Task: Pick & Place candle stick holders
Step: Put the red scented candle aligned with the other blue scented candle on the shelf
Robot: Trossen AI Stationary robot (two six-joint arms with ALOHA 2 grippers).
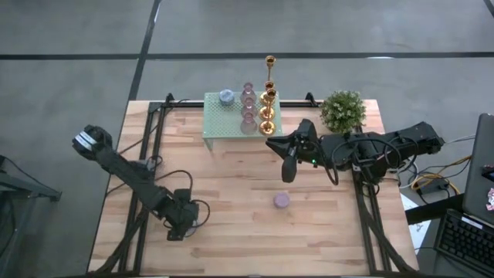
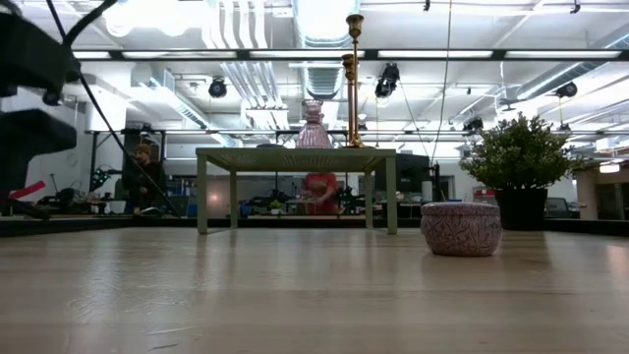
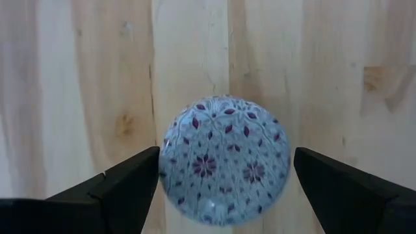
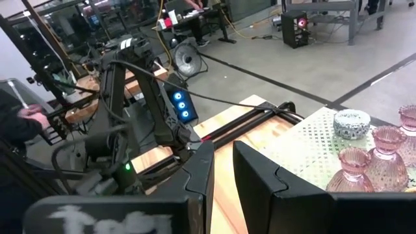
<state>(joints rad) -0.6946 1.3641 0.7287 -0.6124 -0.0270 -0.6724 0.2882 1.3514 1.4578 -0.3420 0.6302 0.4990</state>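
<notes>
The left gripper [image 1: 178, 228] is low in the left part of the high view, pointing straight down at the wooden table [image 1: 231, 239]. Its wrist view shows its two fingers [image 3: 123, 185] spread wide, one on each side of a small round blue holder [image 3: 224, 159] with purple flowers. The fingers are not touching it. The holder sits flat on the table, so it looks like a circle from above.

The right gripper [image 1: 287, 174] is near the middle of the high view, pointing toward the left of the frame. Its fingers are close together with only a thin gap and hold nothing.

A small mauve holder [image 1: 282, 201] sits on the table just below it.

Near the top middle, the green mesh rack [image 1: 220, 120] holds three tall gold candlesticks [image 1: 268, 100] standing straight up, three pink glass holders [image 1: 248, 108] in a line, and one pale blue round holder [image 1: 225, 96]. A bushy potted plant [image 1: 343, 110] stands to the right of the rack.
</notes>
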